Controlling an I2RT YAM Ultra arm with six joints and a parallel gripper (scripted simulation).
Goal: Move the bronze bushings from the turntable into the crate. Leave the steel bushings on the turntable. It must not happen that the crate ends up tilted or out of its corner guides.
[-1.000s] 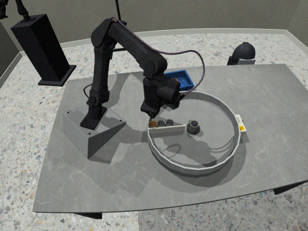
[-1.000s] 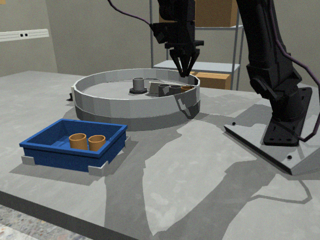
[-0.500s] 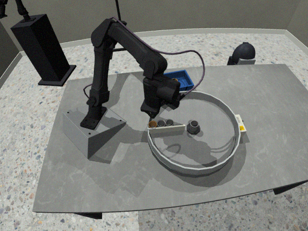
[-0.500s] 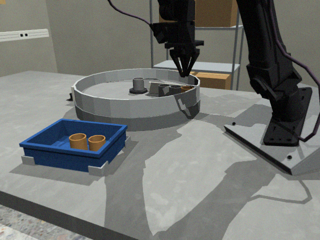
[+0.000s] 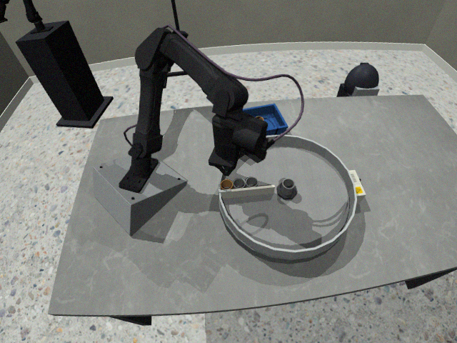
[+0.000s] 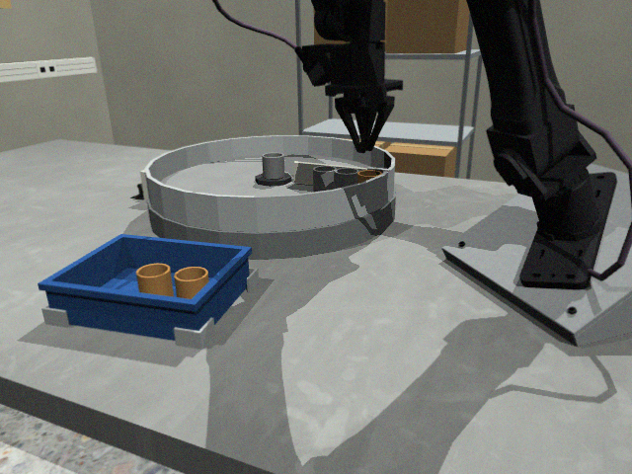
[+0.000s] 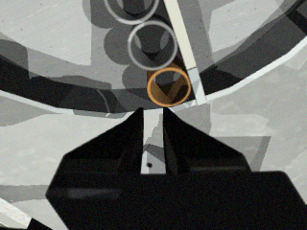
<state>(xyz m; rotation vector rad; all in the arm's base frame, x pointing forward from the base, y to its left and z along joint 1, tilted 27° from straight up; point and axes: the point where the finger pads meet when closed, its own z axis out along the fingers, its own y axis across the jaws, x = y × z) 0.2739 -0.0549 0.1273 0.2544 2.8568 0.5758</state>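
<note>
Last bronze bushing on the turntable: an upright orange-brown metal ring [image 5: 226, 184] [image 6: 369, 175] [image 7: 169, 99], below and just ahead of the fingertips, slightly right in the wrist view. I judge I'm lining up its pick. My black gripper [image 5: 226, 171] [image 6: 362, 150] [image 7: 153, 115] has its fingers slightly parted, nothing between. Next: centre over it, likely spread wider, descend, pinch. Beyond it, the nearer grey steel bushing [image 5: 238, 183] [image 6: 345, 177] [image 7: 153, 57] stands close; snagging it is the risk. Farther out, the blue plastic crate [image 5: 278, 113] [image 6: 119, 295] holds two bronze ones.
</note>
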